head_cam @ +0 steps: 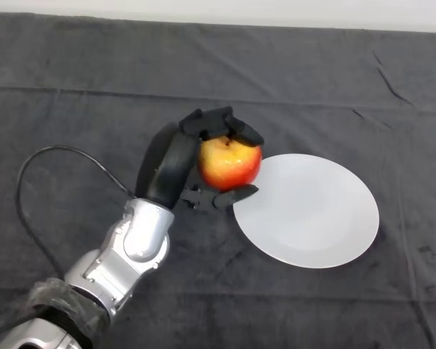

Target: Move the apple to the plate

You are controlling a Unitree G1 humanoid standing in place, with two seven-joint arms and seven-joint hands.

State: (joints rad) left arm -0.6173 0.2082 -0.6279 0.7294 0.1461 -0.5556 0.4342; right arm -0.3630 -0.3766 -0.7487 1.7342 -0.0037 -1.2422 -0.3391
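A red and yellow apple is held in my black left hand. The fingers curl over its top and the thumb sits under it. The apple is at the left edge of a white round plate that lies on the dark cloth, right of centre. Whether the apple is lifted or rests on the cloth is unclear. My silver-grey arm comes in from the lower left.
The table is covered by a dark grey cloth with a few creases. Its far edge runs along the top of the view.
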